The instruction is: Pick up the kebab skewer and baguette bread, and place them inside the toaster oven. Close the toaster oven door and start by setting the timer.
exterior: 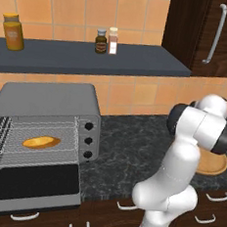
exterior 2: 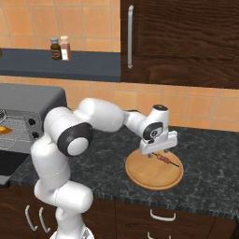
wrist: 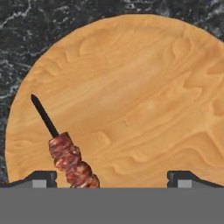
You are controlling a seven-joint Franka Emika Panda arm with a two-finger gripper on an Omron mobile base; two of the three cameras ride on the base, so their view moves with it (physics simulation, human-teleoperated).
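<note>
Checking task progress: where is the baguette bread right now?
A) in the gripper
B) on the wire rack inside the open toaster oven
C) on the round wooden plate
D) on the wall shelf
B: the baguette bread lies on the rack inside the toaster oven, whose door hangs open.

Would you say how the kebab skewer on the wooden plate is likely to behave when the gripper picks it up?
The kebab skewer looks thin and stiff, probably light. Its lumpy meat should resist rolling on the wooden plate. Gripped off-centre by the open gripper, it may tilt.
</note>
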